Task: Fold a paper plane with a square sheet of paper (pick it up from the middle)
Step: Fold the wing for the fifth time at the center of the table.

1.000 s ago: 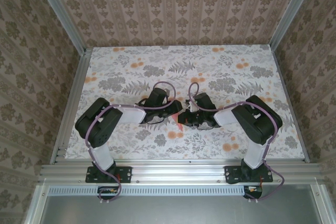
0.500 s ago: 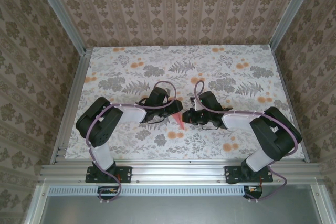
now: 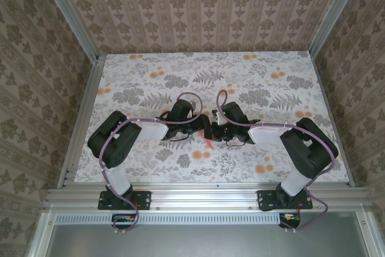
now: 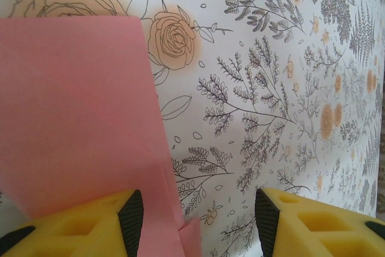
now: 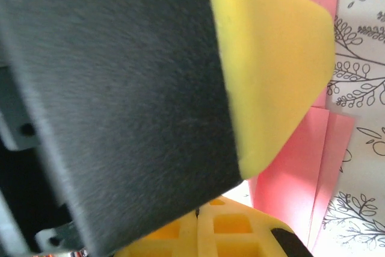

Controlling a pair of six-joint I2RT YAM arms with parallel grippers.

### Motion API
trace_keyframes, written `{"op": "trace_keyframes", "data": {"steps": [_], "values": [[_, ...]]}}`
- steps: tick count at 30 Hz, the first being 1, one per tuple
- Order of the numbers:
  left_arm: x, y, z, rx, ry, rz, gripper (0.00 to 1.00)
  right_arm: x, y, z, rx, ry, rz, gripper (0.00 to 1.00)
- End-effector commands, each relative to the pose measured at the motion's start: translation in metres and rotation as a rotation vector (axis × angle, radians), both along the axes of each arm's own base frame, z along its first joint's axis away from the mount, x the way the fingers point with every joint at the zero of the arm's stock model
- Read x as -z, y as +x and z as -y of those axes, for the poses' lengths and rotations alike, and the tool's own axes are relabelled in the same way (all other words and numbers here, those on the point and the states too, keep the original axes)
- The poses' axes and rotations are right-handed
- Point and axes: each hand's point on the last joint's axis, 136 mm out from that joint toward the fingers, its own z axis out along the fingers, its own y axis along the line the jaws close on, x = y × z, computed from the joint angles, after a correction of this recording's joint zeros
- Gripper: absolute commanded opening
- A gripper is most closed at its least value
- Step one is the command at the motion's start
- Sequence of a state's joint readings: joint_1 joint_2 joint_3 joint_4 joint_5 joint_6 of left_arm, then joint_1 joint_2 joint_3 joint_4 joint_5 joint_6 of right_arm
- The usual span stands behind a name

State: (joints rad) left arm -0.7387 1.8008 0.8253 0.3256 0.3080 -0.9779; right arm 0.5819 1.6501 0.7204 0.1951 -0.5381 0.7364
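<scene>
Left wrist: thin creased pink paper [image 4: 78, 118] beside yellow foam fingers [image 4: 84, 224].

Paper [image 3: 206, 143] mostly hidden, perhaps folded

Left arm [image 3: 129, 133] and right arm [image 3: 292, 139]: black rounded joint housings, pale grey-white link tubes; thin purple cable [image 3: 190, 94] looped along each arm out to the wrist; black base plates [image 3: 123, 200] at the foot of each; left gripper [image 4: 198, 212] has blocky yellow fingers [image 4: 78, 230] with moulded recesses and black inner pads; right gripper [image 3: 218, 134] fingers [image 5: 222, 233] same yellow, square recesses, black pad.
</scene>
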Motion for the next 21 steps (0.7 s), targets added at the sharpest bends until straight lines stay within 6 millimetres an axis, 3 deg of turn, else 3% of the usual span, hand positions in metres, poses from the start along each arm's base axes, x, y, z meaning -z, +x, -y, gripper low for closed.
{"op": "trace_keyframes", "data": {"steps": [1, 9, 21], "values": [[0.009, -0.003, 0.001, 0.023, 0.027, -0.021, 0.55, 0.006, -0.002, -0.002, -0.013, -0.035, -0.025, 0.06], [0.009, -0.003, 0.002, 0.027, 0.025, -0.020, 0.55, 0.028, -0.001, 0.016, 0.005, -0.173, -0.025, 0.06], [0.009, -0.002, 0.002, 0.030, 0.027, -0.021, 0.55, 0.053, -0.006, 0.029, 0.029, -0.221, -0.075, 0.06]]}}
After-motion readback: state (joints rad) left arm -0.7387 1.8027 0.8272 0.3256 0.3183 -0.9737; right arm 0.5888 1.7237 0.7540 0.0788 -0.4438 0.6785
